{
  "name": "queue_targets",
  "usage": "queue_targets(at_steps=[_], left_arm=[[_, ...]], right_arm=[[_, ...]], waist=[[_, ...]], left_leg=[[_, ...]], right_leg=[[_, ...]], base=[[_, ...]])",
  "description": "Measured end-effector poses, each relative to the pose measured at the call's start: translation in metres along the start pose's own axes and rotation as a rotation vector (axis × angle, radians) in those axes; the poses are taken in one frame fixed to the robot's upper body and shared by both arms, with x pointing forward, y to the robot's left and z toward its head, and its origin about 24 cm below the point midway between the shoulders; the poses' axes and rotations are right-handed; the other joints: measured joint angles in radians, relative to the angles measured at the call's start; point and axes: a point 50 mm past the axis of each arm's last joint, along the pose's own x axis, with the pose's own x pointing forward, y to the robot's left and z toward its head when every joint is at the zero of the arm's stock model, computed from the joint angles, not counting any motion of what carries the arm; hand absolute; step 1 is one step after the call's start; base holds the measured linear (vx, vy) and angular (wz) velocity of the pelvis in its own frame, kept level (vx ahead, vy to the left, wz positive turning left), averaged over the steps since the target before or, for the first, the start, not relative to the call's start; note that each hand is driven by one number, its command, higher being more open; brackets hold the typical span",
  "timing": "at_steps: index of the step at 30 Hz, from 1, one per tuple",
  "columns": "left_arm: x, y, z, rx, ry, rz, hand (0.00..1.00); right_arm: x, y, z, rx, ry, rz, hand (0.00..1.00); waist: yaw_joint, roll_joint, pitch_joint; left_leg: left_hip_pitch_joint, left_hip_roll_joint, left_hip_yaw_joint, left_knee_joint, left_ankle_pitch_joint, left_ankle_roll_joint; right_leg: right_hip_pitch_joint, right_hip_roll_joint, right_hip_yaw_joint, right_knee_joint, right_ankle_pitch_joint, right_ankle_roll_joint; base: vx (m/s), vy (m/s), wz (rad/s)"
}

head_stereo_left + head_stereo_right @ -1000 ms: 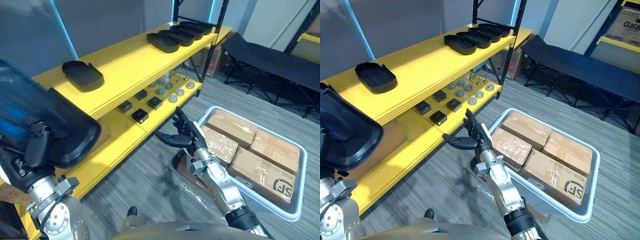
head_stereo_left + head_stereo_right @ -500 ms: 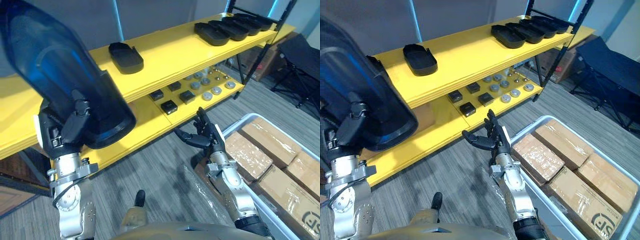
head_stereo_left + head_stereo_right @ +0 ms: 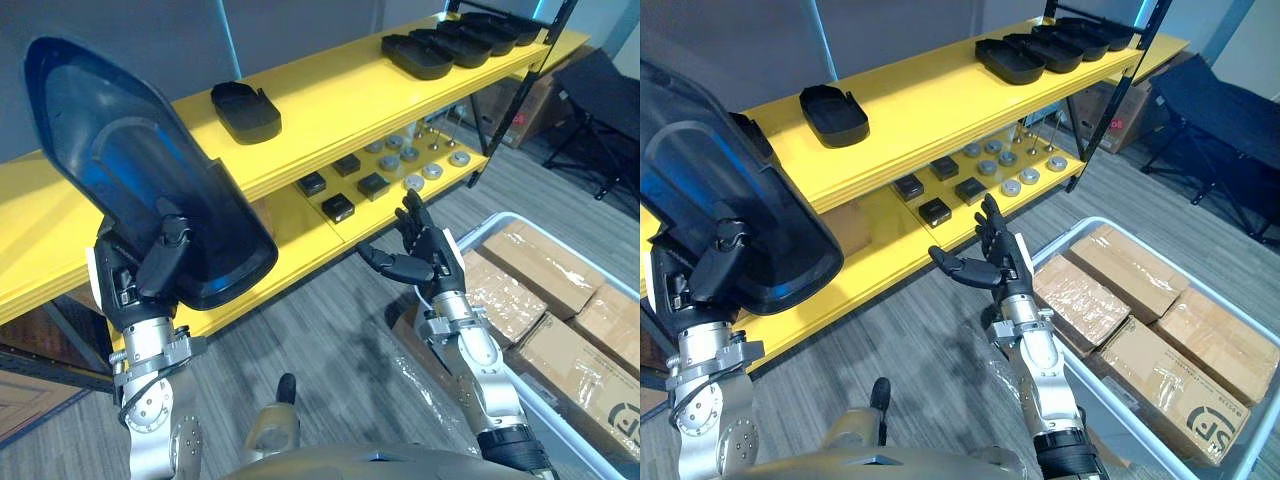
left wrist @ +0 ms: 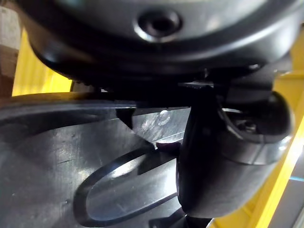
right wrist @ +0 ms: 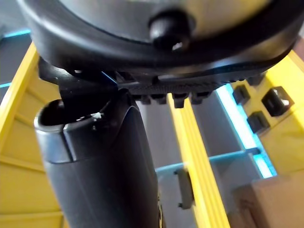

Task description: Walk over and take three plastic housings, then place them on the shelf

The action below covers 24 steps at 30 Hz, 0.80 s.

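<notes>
Left hand [image 3: 150, 275]: you see it raised at the left, its thumb and fingers curled on the near end of a black plastic housing [image 3: 140, 190].
Black plastic housing: it rises up and away from your left fingers, hollow side towards the camera; the left wrist view shows the thumb pressed on its inner face.
Yellow shelf [image 3: 330, 110]: it lies beyond both hands' fingertips and runs off to the right.
Lone housing [image 3: 245, 110]: it sits on the top board, past the left fingers and to their right, well apart from the housing you hold.
Black blocks [image 3: 340, 207]: they lie on the lower board, just beyond your right fingertips.
Round metal parts [image 3: 420, 165]: they lie on the same board, farther out past the right fingers.
Right hand [image 3: 420, 255]: it is held over the carpet with its fingers straight and spread and the thumb out to the side.
Row of housings [image 3: 460, 40]: they lie side by side at the top board's far end, far beyond your right fingers.
Grey bin [image 3: 478, 228]: its rim is just to the right of the right hand.
Cardboard boxes [image 3: 545, 265]: they are packed inside the bin, wrapped in clear film.
</notes>
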Motion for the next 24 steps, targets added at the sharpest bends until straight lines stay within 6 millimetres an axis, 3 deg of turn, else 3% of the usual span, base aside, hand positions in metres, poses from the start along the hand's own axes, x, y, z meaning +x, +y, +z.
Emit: queue_targets(at_steps=[3, 4, 6, 7, 8, 9, 10, 11, 12, 14, 16, 20, 21, 22, 23, 24], left_arm=[[-0.002, 0.002, 0.001, 0.006, -0.001, 0.016, 0.0], [-0.001, 0.003, 0.004, 0.001, -0.011, 0.011, 0.0], [0.001, 0.002, 0.01, 0.001, -0.038, -0.011, 0.0], [0.003, 0.001, 0.011, 0.001, -0.05, -0.017, 0.0], [0.003, 0.002, 0.011, 0.006, -0.052, -0.018, 0.0], [0.004, 0.004, 0.013, 0.024, -0.057, -0.02, 0.0], [0.006, 0.006, 0.015, 0.036, -0.063, -0.021, 0.0], [0.008, 0.008, 0.017, 0.049, -0.074, -0.012, 0.0], [0.009, 0.011, 0.018, 0.055, -0.08, 0.007, 0.0], [0.012, 0.013, 0.02, 0.056, -0.095, 0.026, 0.0], [0.021, 0.009, 0.022, 0.039, -0.126, 0.009, 0.0], [0.04, 0.0, 0.019, 0.0, -0.146, -0.048, 0.0], [0.04, 0.001, 0.019, -0.005, -0.142, -0.053, 0.0], [0.04, 0.002, 0.019, -0.007, -0.141, -0.056, 0.0], [0.04, 0.004, 0.021, -0.009, -0.141, -0.067, 0.0], [0.039, 0.005, 0.02, -0.011, -0.137, -0.066, 0.0]], right_arm=[[0.004, 0.004, 0.002, 0.005, -0.015, 0.015, 1.0], [0.005, 0.007, 0.004, 0.012, -0.029, 0.017, 1.0], [0.003, 0.006, 0.005, 0.017, -0.054, 0.007, 1.0], [0.002, 0.006, 0.005, 0.015, -0.062, 0.004, 1.0], [0.0, 0.007, 0.004, 0.018, -0.06, 0.0, 1.0], [0.0, 0.01, 0.004, 0.027, -0.068, -0.002, 1.0], [0.0, 0.012, 0.005, 0.039, -0.082, -0.005, 1.0], [0.001, 0.016, 0.008, 0.052, -0.119, -0.01, 1.0], [0.001, 0.016, 0.014, 0.036, -0.153, -0.003, 1.0], [0.002, 0.013, 0.027, -0.013, -0.221, 0.006, 1.0], [0.007, 0.002, 0.045, -0.064, -0.311, -0.007, 1.0], [0.015, -0.019, 0.076, -0.127, -0.45, -0.097, 1.0], [0.013, -0.021, 0.083, -0.125, -0.487, -0.122, 1.0], [0.013, -0.02, 0.087, -0.123, -0.504, -0.129, 1.0], [0.012, -0.019, 0.094, -0.125, -0.538, -0.141, 1.0], [0.013, -0.02, 0.098, -0.132, -0.554, -0.14, 1.0]], waist=[[0.018, -0.005, 0.011], [0.023, -0.01, 0.014], [0.026, -0.022, 0.017], [0.023, -0.015, 0.02], [0.015, -0.021, 0.017], [0.011, -0.033, 0.015], [0.008, -0.031, 0.019], [0.007, -0.037, 0.017], [0.009, -0.033, 0.019], [0.008, -0.036, 0.017], [0.002, -0.036, 0.015], [-0.031, -0.022, 0.002], [-0.031, -0.034, -0.006], [-0.027, -0.042, -0.013], [-0.018, -0.076, -0.036], [-0.015, -0.081, -0.045]], left_leg=[[-0.052, 0.0, 0.02, 0.146, -0.083, 0.011], [-0.077, -0.001, 0.038, 0.227, -0.131, 0.024], [-0.1, -0.016, 0.108, 0.367, -0.241, 0.074], [-0.1, -0.022, 0.103, 0.393, -0.276, 0.069], [-0.094, -0.037, 0.091, 0.382, -0.285, 0.076], [-0.069, -0.053, 0.081, 0.323, -0.286, 0.084], [-0.055, -0.051, 0.07, 0.286, -0.28, 0.093], [-0.027, -0.056, 0.039, 0.223, -0.253, 0.125], [0.012, -0.065, 0.007, 0.165, -0.221, 0.135], [0.055, -0.085, -0.023, 0.114, -0.206, 0.138], [0.078, -0.113, -0.079, 0.084, -0.2, 0.137], [0.134, -0.146, -0.232, 0.068, -0.203, 0.105], [0.147, -0.154, -0.252, 0.068, -0.214, 0.087], [0.151, -0.156, -0.256, 0.069, -0.223, 0.073], [0.146, -0.164, -0.255, 0.077, -0.245, 0.043], [0.144, -0.159, -0.256, 0.085, -0.261, 0.028]], right_leg=[[0.01, -0.012, 0.006, 0.003, -0.012, 0.005], [0.024, -0.023, 0.003, 0.003, -0.019, 0.008], [0.071, -0.051, 0.0, 0.024, -0.016, -0.021], [0.036, -0.076, 0.008, 0.141, 0.01, -0.077], [-0.039, -0.103, 0.035, 0.268, 0.069, -0.163], [-0.124, -0.119, 0.083, 0.384, 0.188, -0.225], [-0.159, -0.109, 0.112, 0.421, 0.189, -0.194], [-0.201, -0.064, 0.13, 0.453, 0.127, -0.163], [-0.208, -0.013, 0.125, 0.415, 0.065, -0.142], [-0.21, 0.044, 0.113, 0.288, 0.024, -0.148], [-0.248, 0.077, 0.144, 0.199, 0.02, -0.153], [-0.315, 0.121, 0.36, 0.097, 0.046, -0.114], [-0.306, 0.117, 0.372, 0.035, 0.078, -0.083], [-0.295, 0.113, 0.366, -0.006, 0.116, -0.08], [-0.274, 0.104, 0.336, -0.08, 0.261, -0.1], [-0.25, 0.097, 0.307, -0.099, 0.225, -0.071]], base=[[-0.01, 0.09, -0.08], [0.04, 0.181, 0.04], [0.11, 0.261, 0.13], [0.14, 0.287, 0.36], [0.13, 0.299, 0.45], [0.14, 0.3, 0.38], [0.19, 0.201, 0.41], [0.24, 0.142, 0.45], [0.24, 0.134, 0.46], [0.25, 0.12, 0.57], [0.25, 0.062, 0.93], [0.31, -0.117, 1.28], [0.3, -0.284, 1.1], [0.37, -0.391, 1.01], [0.25, -0.306, 0.73], [0.32, -0.422, 0.96]])
